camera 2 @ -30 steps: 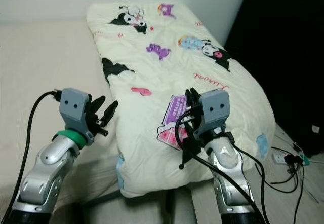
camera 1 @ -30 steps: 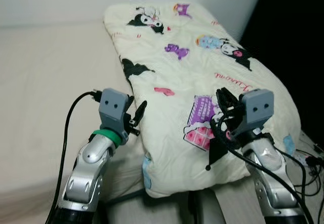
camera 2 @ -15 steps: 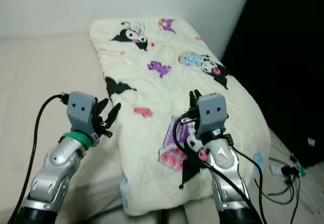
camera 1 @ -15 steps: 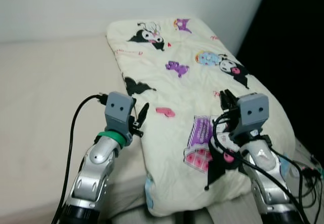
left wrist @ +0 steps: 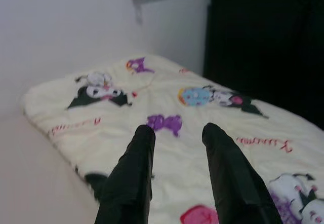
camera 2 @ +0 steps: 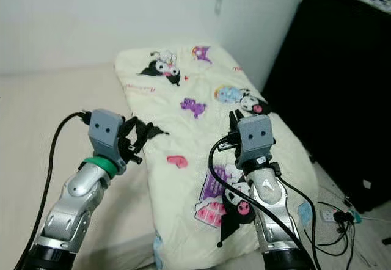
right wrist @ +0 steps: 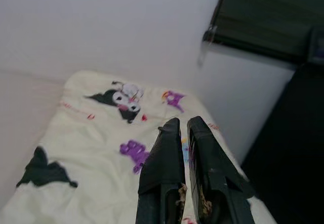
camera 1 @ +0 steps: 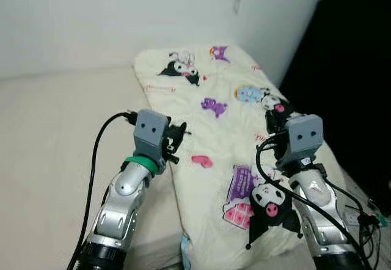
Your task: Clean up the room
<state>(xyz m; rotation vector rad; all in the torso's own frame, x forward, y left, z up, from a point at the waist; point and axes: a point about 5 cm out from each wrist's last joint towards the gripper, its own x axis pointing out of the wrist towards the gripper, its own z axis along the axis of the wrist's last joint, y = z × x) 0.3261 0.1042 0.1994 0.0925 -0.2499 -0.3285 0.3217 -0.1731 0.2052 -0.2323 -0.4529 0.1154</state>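
Cables [camera 1: 364, 209] lie on the floor at the near right, beside the bed [camera 1: 55, 142]. Both arms are raised over a folded cream cartoon-print quilt [camera 1: 226, 129] that lies along the bed's right side, reaching the white wall [camera 1: 91, 19]. The left gripper [left wrist: 174, 138] has its fingers spread with nothing between them; the right gripper [right wrist: 183, 133] has its fingers pressed nearly together, holding nothing.

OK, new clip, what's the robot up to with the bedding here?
The robot stands at a beige bed with both arms raised over a folded cream quilt printed with cartoon characters. The left gripper is open above the quilt's left edge; the right gripper is shut, empty, above its right side. Neither grips the quilt.
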